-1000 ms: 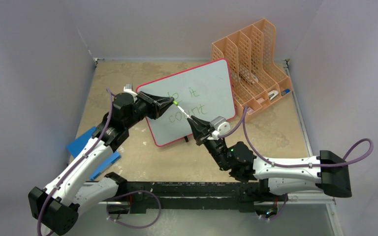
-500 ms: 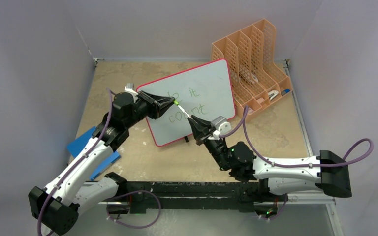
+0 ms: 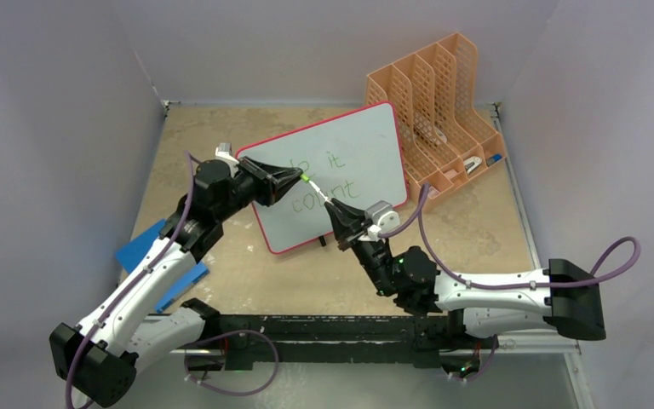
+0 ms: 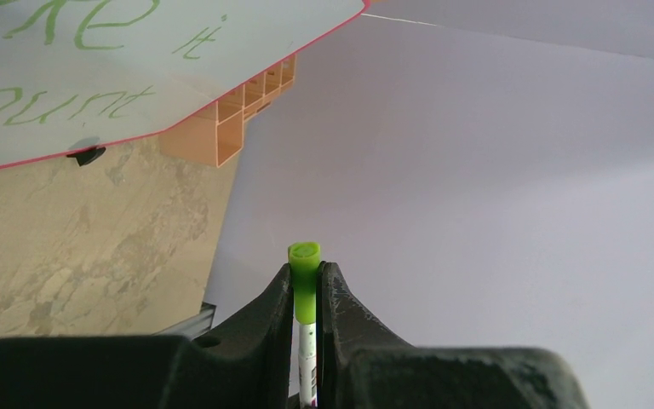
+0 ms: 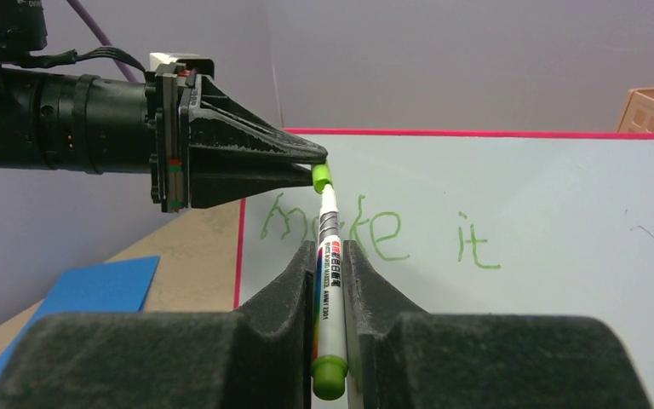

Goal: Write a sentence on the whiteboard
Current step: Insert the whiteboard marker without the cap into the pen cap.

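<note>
Evidently the writing is done: both grippers share one pen, probably to recap it.
Nearest, the right gripper's jaws pinch narrowly on the green whiteboard marker. Just ahead of them, the left gripper clamps its green cap, seemingly to keep the two aligned. Beyond both jaws lies the whiteboard, where the sentence "make it count" looks complete.

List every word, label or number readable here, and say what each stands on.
"make it": green handwritten top line on the large flat white whiteboard with thin pink-red rim; the "a" sits behind the pen.
"count": green handwritten second line, same whiteboard.
Printed label on the white marker pen with green cap: too small to read.
</note>
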Robot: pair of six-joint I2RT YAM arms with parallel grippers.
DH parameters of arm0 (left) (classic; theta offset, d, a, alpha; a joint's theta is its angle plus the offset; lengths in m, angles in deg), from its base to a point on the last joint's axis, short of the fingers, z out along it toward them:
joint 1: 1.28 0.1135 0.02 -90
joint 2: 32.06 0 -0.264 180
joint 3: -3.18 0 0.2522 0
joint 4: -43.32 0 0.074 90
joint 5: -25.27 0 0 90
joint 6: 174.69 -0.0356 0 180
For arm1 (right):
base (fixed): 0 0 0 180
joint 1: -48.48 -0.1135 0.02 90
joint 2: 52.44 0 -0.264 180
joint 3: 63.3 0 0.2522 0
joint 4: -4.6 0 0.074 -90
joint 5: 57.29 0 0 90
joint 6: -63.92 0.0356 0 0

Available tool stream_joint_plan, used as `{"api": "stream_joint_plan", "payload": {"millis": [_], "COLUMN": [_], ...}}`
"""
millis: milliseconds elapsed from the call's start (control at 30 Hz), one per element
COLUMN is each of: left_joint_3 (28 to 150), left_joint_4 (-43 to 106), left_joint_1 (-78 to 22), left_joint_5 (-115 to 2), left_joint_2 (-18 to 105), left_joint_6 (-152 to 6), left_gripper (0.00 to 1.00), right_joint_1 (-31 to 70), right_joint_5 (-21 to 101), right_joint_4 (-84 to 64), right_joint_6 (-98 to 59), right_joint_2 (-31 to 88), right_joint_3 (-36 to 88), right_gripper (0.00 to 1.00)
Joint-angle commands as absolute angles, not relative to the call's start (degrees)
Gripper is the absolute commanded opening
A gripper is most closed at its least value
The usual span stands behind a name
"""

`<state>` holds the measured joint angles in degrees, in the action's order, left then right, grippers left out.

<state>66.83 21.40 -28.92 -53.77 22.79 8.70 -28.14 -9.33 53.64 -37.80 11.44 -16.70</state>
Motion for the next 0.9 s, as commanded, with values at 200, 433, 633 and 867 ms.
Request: {"api": "stream_joint_plan", "payload": {"millis": [200,433,633,867], "left_joint_3": [67.58,67.67,67.87,67.78], "left_joint_4": [24.57,24.09,24.74,25.00], "left_joint_1": [-29.40,-29.63,-30.10,-31.19], "left_joint_5": [-50.34,-51.65,-51.17,-50.60], "left_joint_2": [22.85,23.31,23.58,22.55], "left_joint_6": [7.33,7.79,7.83,6.91], "left_gripper": [0.00,0.00,0.00,0.00], "right_joint_1": [-28.34,-28.53,-28.77,-28.81], "right_joint_5": [-9.67,-6.99,-8.28,-10.95], "right_joint_4": [58.79,57.42,57.33,57.48], "right_joint_6": [-39.52,-39.00,-39.25,-38.76], "right_joint_2": [12.96,13.23,14.51,16.20], "right_joint_3": [-13.02,-11.85,-11.59,-11.85], "right_gripper": [0.00,0.00,0.00,0.00]}}
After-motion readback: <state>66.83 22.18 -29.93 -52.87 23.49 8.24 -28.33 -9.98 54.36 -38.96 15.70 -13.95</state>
